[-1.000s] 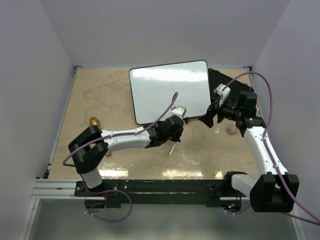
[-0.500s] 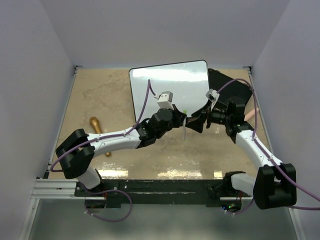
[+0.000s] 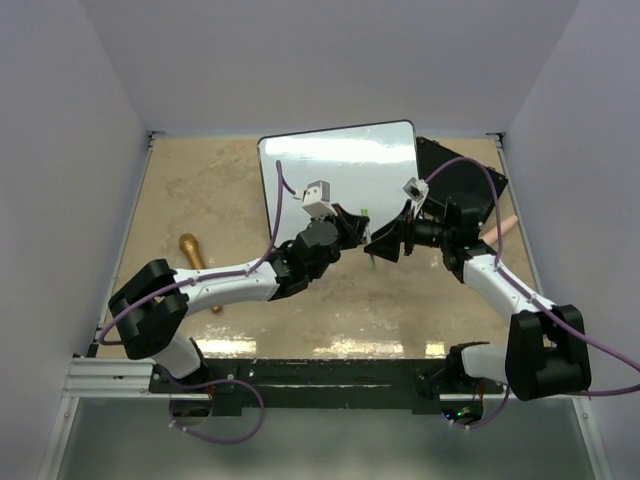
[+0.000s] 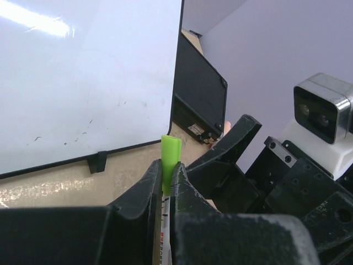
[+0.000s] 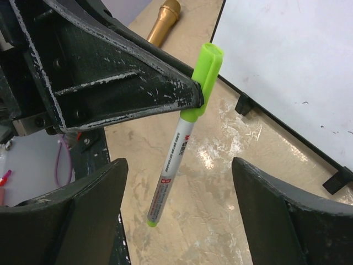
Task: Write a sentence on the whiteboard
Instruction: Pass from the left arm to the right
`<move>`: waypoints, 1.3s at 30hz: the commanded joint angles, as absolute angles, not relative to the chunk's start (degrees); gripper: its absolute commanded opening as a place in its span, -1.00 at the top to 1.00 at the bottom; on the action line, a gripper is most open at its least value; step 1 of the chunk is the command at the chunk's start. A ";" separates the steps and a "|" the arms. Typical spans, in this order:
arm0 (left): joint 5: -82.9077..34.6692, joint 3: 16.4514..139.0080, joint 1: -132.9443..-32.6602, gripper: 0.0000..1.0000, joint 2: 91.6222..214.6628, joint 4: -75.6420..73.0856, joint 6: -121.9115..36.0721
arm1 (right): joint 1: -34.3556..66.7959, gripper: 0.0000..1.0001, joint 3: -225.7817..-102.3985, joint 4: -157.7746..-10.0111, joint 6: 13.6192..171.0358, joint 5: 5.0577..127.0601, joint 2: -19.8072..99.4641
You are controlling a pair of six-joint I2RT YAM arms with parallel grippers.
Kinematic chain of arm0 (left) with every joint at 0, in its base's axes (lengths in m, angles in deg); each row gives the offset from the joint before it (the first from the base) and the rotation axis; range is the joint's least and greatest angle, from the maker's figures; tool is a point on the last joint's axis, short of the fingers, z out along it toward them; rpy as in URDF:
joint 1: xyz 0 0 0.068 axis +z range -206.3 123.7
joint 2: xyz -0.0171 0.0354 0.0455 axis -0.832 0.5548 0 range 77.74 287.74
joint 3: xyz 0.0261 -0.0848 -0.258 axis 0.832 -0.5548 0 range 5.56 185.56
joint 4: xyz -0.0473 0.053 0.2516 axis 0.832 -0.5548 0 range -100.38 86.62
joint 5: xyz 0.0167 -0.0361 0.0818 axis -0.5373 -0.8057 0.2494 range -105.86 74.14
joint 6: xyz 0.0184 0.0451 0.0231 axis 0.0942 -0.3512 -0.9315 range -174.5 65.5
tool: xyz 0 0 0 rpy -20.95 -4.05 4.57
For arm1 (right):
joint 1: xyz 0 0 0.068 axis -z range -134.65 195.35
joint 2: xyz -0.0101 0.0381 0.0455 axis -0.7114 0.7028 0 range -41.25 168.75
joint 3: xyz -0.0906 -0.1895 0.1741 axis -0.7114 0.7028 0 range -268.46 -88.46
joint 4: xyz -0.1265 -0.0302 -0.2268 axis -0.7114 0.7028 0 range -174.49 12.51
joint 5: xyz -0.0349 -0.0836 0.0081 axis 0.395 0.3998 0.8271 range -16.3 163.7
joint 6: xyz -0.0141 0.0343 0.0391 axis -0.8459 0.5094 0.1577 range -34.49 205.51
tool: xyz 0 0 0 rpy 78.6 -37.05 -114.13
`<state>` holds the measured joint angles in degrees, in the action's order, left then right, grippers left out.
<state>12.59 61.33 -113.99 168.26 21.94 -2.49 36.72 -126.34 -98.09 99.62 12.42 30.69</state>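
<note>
The whiteboard stands tilted at the back of the table and bears only faint marks; it also shows in the left wrist view and the right wrist view. My left gripper is shut on the green cap of a white marker, which hangs down above the table. My right gripper is open wide, facing the left gripper, with the marker's lower end between its fingers and touching neither.
A flat black board lies behind the whiteboard's right edge. A gold cylindrical object lies on the left of the tan table. A pink object lies by the right arm. White walls enclose the table.
My left gripper has lifted the marker from low over the table and carried it back, toward the whiteboard. My right gripper has moved left until it faces the marker.
</note>
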 commanded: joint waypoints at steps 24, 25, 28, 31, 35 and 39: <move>-6.32 53.03 -108.61 -0.34 156.15 30.12 -9.58 | 34.62 1.00 -138.02 -70.79 65.51 11.65 33.72; -8.89 51.54 -107.99 -0.35 153.61 29.32 -11.68 | 34.62 1.00 -139.07 -67.30 63.39 11.91 33.63; -14.35 49.60 -107.02 -0.41 148.08 22.91 -16.85 | 34.54 1.00 -140.39 -61.84 56.26 13.14 33.37; -18.75 48.54 -106.49 -0.46 143.06 16.67 -22.48 | 34.36 1.00 -141.88 -55.87 49.49 13.23 34.42; -25.25 47.66 -105.96 -0.48 140.23 12.09 -27.25 | 34.01 1.00 -143.21 -50.04 42.72 11.83 34.95; -28.68 45.30 -105.96 -0.52 139.26 13.22 -27.43 | 33.13 1.00 -143.12 -47.40 38.06 10.86 34.16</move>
